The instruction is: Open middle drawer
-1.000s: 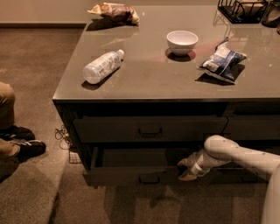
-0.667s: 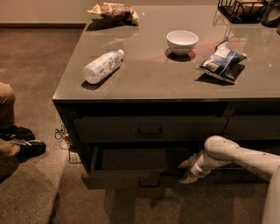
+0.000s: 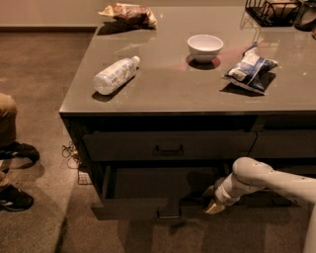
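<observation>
Moved since a second ago: middle drawer [image 3: 128, 208], drawn further out of the cabinet toward the camera; my gripper [image 3: 213, 204], nearer along with it.

Item 1, middle drawer: dark and wide, standing open under the counter, shallow box exposed, small loop handle [image 3: 169, 214] at the centre of its front.

Item 2, my gripper: at the right end of that drawer front, to the right of the handle and apart from it. My white arm [image 3: 266, 180] reaches in from the right. Clenched or released: I cannot tell.

Item 3, upper drawer [image 3: 118, 146]: shut, directly above.

Item 4, counter [image 3: 168, 91]: clear bottle [image 3: 114, 75] lying on its side, left; white bowl [image 3: 205, 47], centre; blue snack bag [image 3: 249, 69], right of the bowl; crumpled bag [image 3: 129, 14], far left corner; wire basket [image 3: 271, 10], far right corner.

Item 5, floor: a person's dark shoes [image 3: 15, 198], left edge.
</observation>
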Robot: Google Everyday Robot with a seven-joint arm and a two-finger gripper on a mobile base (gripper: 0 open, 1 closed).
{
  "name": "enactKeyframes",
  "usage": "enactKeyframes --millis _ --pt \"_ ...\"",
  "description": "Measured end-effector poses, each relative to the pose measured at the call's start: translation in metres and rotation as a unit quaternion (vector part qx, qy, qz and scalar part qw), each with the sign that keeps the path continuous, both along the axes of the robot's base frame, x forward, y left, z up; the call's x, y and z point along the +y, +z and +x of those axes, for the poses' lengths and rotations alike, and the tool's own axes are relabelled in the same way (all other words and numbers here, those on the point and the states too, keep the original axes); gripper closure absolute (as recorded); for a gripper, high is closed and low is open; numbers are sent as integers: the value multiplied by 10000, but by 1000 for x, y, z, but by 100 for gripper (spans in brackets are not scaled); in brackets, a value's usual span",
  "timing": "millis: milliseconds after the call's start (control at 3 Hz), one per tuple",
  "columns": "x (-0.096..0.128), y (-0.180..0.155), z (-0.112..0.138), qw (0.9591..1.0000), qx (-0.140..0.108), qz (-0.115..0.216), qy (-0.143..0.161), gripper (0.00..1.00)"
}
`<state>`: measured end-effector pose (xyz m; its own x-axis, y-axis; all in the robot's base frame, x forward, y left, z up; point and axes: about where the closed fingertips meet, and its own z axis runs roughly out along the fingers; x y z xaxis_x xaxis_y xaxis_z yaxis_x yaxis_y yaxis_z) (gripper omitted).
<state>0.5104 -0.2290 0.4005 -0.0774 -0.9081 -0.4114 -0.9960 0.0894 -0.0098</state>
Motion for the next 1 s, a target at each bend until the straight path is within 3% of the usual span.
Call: enactKeyframes --millis 333,667,1000 --pt "0 0 -1 10000 0 0 0 100" --pt "-1 -3 -25 9999 72 24 -148 100" --pt "-1 -3 -25 9999 72 24 -148 100"
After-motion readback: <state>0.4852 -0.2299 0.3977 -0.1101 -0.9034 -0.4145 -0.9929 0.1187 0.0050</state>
